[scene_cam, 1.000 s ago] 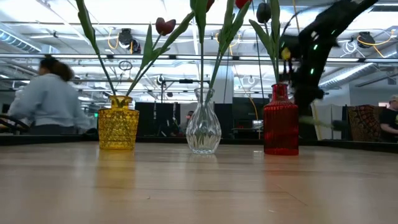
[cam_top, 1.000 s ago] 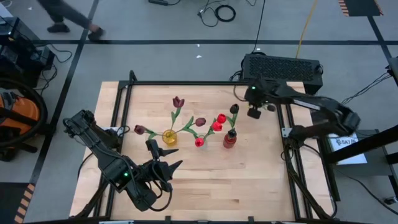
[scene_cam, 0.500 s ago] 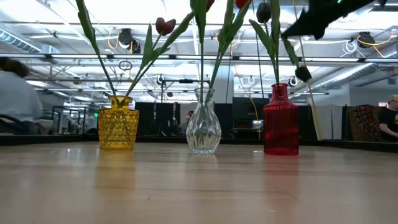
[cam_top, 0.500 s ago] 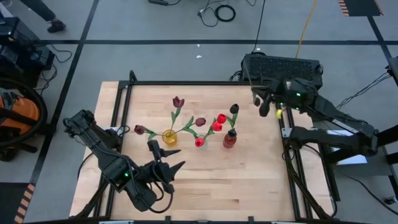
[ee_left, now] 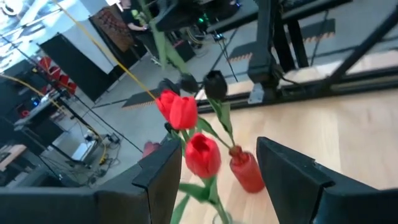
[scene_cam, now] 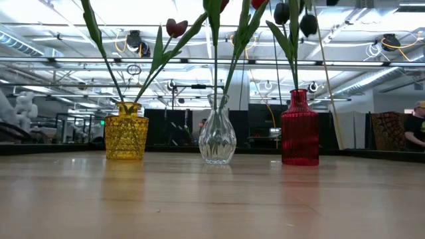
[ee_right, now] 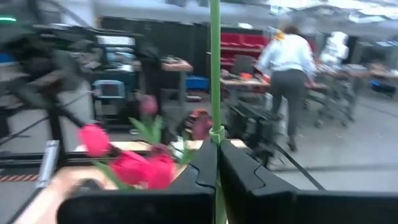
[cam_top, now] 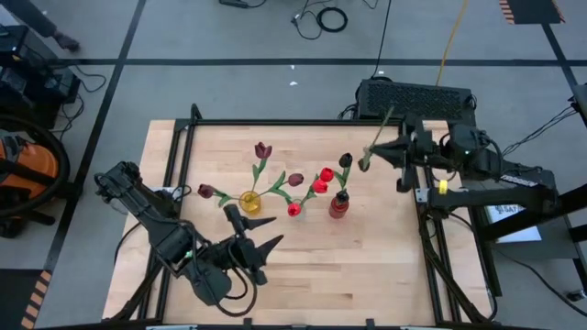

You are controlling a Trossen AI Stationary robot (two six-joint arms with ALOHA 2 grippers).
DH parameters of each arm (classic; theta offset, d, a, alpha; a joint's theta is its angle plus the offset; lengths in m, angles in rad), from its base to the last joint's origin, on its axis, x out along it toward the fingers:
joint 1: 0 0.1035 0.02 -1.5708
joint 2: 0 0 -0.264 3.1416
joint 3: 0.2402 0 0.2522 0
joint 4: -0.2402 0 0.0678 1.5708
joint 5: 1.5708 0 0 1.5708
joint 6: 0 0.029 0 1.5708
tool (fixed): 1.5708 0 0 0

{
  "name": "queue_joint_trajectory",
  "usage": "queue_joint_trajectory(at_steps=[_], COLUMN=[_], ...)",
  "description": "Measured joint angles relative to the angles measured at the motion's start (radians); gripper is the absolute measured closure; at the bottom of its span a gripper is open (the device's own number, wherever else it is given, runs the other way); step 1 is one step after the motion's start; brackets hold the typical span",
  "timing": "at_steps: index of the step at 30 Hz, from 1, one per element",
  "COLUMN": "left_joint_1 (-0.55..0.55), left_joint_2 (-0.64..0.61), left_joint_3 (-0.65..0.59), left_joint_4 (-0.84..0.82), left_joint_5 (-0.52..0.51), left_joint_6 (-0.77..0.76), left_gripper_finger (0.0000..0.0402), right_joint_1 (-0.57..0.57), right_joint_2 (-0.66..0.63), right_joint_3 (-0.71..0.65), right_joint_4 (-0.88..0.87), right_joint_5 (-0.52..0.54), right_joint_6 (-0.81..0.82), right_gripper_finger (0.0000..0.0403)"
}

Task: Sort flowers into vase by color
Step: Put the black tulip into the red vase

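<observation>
Fingers of the left gripper [cam_top: 260, 257] stand wide apart with nothing between them; that arm waits high above the tabletop's near edge, left of the middle, aimed toward the vases. Past it, around the middle of the tabletop [cam_top: 367, 266], three vases stand in a row that runs left to right. The yellow vase [scene_cam: 126, 131] is on the left, the clear vase [scene_cam: 217, 129] in the middle and the red vase [scene_cam: 299, 128] on the right, each apart from its neighbour. Dark maroon tulips [cam_top: 263, 149] lean out of the yellow vase toward the left edge and the far edge. Bright red tulips [cam_top: 320, 181] rise from the clear vase. A near-black tulip [cam_top: 346, 160] stands in the red vase. Farther back, by the far right corner, the right gripper [cam_top: 398, 153] is clamped on the green stem of another dark tulip [cam_top: 364, 163], held above the tabletop. Its head hangs just right of the near-black one, high above the red vase, and its stem runs back toward the far edge. Beyond the table a person [ee_right: 287, 71] stands in the room.
</observation>
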State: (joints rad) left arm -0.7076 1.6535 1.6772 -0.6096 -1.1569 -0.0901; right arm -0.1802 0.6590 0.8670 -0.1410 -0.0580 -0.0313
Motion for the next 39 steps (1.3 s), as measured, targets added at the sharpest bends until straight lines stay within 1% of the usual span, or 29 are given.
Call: queue_joint_trajectory(at_steps=[3,5,7,9,11,14,16,19,22,24,27,31,34,36,38,39], left_joint_1=[0.027,0.045,0.066,0.088,0.108,0.140,0.160,0.182,0.202,0.213,0.227,0.231,0.229,0.229,0.228,0.227], left_joint_2=[0.004,0.013,0.025,0.038,0.047,0.070,0.084,0.093,0.104,0.114,0.127,0.153,0.159,0.158,0.158,0.158], left_joint_3=[0.000,0.000,0.000,0.000,0.000,0.000,0.000,0.000,0.000,0.000,0.000,0.000,0.000,0.000,0.000,0.000], left_joint_4=[0.036,0.057,0.095,0.165,0.252,0.405,0.497,0.586,0.620,0.635,0.672,0.720,0.744,0.754,0.761,0.762], left_joint_5=[0.001,0.001,0.007,0.030,0.084,0.198,0.267,0.340,0.402,0.451,0.517,0.542,0.550,0.573,0.606,0.629], left_joint_6=[0.012,0.031,0.056,0.103,0.178,0.321,0.395,0.464,0.487,0.489,0.460,0.396,0.330,0.280,0.268,0.291], left_gripper_finger=[0.0188,0.0188,0.0188,0.0188,0.0188,0.0188,0.0188,0.0188,0.0188,0.0188,0.0188,0.0188,0.0188,0.0188,0.0188,0.0188], right_joint_1=[0.084,0.138,0.189,0.230,0.266,0.333,0.379,0.440,0.492,0.523,0.567,0.632,0.688,0.727,0.766,0.782], right_joint_2=[0.018,0.034,0.050,0.066,0.078,0.096,0.114,0.145,0.166,0.178,0.182,0.179,0.183,0.188,0.197,0.202], right_joint_3=[0.018,0.037,0.060,0.077,0.079,0.080,0.080,0.080,0.080,0.080,0.080,0.080,0.080,0.080,0.080,0.080], right_joint_4=[0.038,0.033,-0.027,-0.085,-0.112,-0.125,-0.139,-0.151,-0.150,-0.157,-0.183,-0.219,-0.241,-0.244,-0.245,-0.245], right_joint_5=[0.003,0.015,0.086,0.175,0.217,0.210,0.211,0.247,0.326,0.380,0.431,0.489,0.564,0.616,0.662,0.680], right_joint_6=[-0.040,-0.127,-0.216,-0.254,-0.274,-0.319,-0.379,-0.458,-0.481,-0.500,-0.516,-0.518,-0.543,-0.558,-0.556,-0.548], right_gripper_finger=[0.0402,0.0402,0.0402,0.0402,0.0402,0.0402,0.0402,0.0402,0.0402,0.0402,0.0402,0.0402,0.0402,0.0402,0.0402,0.0402])
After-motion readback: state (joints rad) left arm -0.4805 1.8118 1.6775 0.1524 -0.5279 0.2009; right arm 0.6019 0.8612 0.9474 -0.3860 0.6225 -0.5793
